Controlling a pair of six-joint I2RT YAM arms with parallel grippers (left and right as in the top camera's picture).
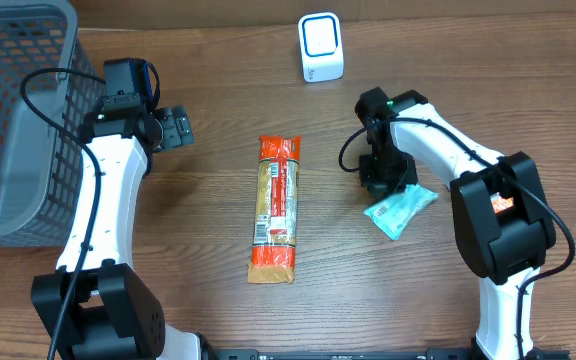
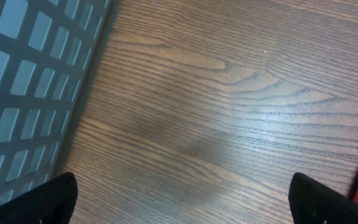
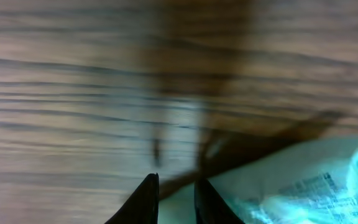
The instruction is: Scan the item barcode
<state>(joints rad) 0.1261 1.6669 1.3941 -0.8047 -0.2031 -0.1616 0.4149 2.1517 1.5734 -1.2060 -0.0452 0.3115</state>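
Wood table [image 1: 218, 100], teal packet [image 1: 400, 210], print blurred

The left arm [image 1: 108, 190] stretches forward, its left gripper [image 1: 177, 127] spread wide. The right arm [image 1: 448, 145] bends inward, right gripper [image 3: 176, 182] pointing down, fingers nearly together.

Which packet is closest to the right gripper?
The teal packet, just by the right gripper; the long orange packet lies apart mid-table, between the arms.
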